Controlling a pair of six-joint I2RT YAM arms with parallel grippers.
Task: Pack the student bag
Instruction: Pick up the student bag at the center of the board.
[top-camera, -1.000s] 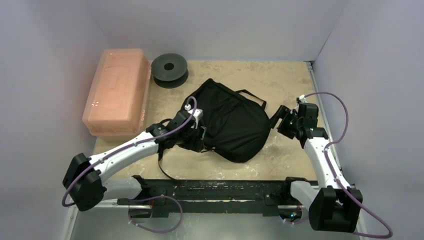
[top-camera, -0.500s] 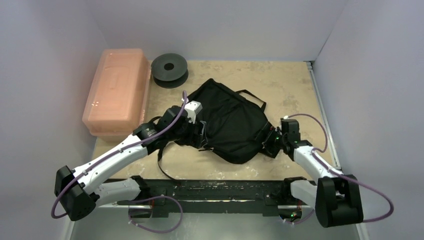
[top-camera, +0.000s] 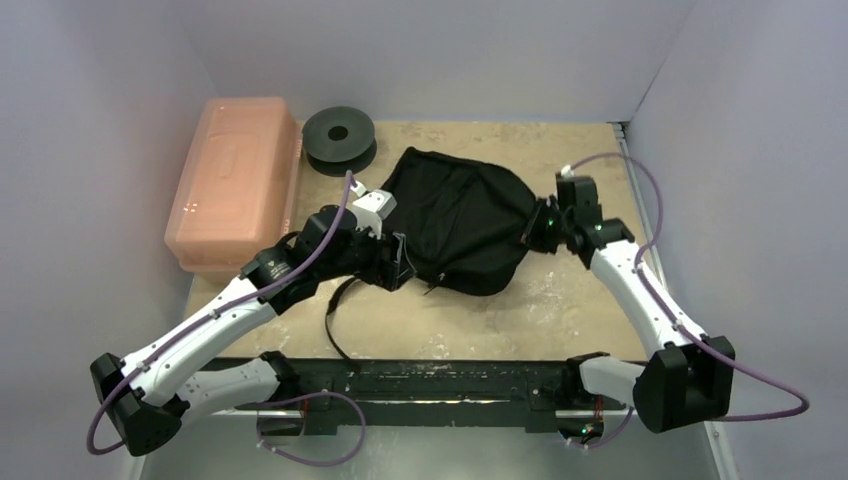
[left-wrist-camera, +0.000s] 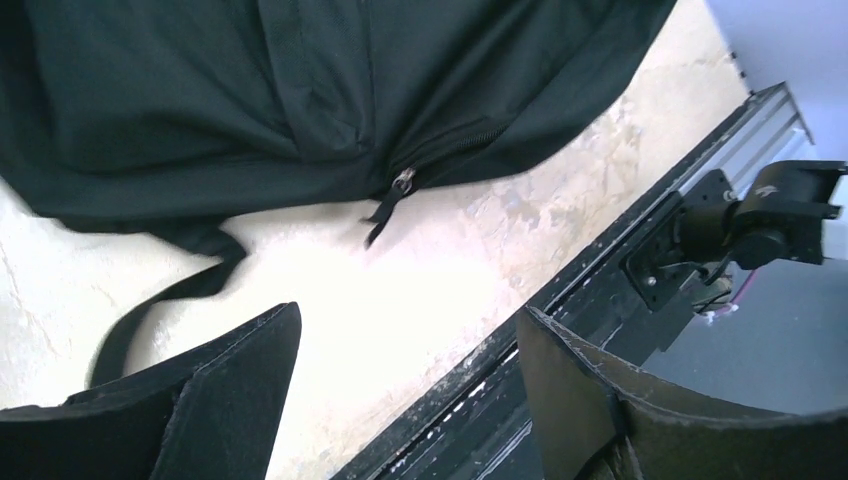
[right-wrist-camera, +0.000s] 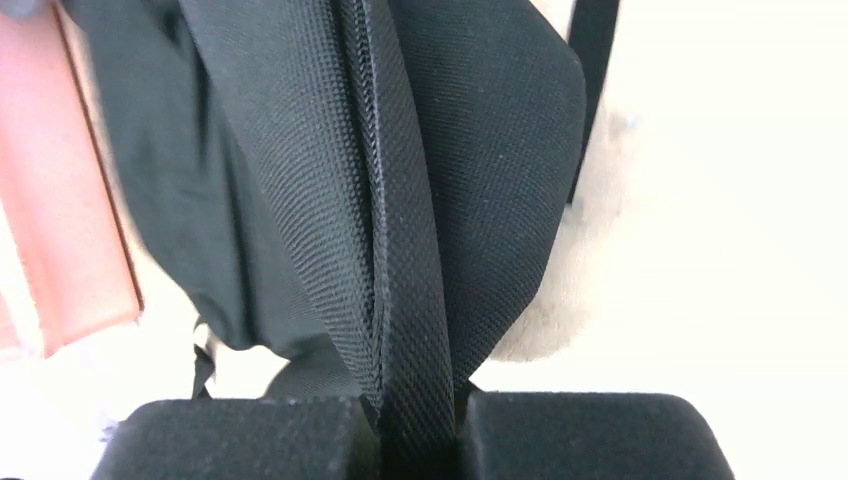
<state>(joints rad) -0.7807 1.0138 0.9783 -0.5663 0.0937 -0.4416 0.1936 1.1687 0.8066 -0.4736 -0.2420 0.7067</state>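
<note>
The student bag (top-camera: 455, 220) is a soft black backpack mid-table, its right side lifted, with one long strap (top-camera: 335, 320) trailing toward the near edge. My right gripper (top-camera: 537, 227) is at the bag's right edge. In the right wrist view it (right-wrist-camera: 415, 435) is shut on a fold of black webbing and fabric (right-wrist-camera: 400, 280) of the bag. My left gripper (top-camera: 395, 262) hovers at the bag's near-left edge. In the left wrist view it (left-wrist-camera: 405, 390) stands open over bare table, with nothing between its fingers (left-wrist-camera: 230, 390). The bag's zip pull (left-wrist-camera: 403, 182) shows just beyond them.
A pink translucent box (top-camera: 235, 180) stands along the left wall, and a black round spool (top-camera: 339, 138) sits to the right of it at the back. The black mounting rail (top-camera: 440, 380) runs along the near edge. Grey walls close in on the left, back and right.
My right gripper dropped to the bag's right edge, shut on it and pulled it away from the near edge. The left arm rose and stayed open.
</note>
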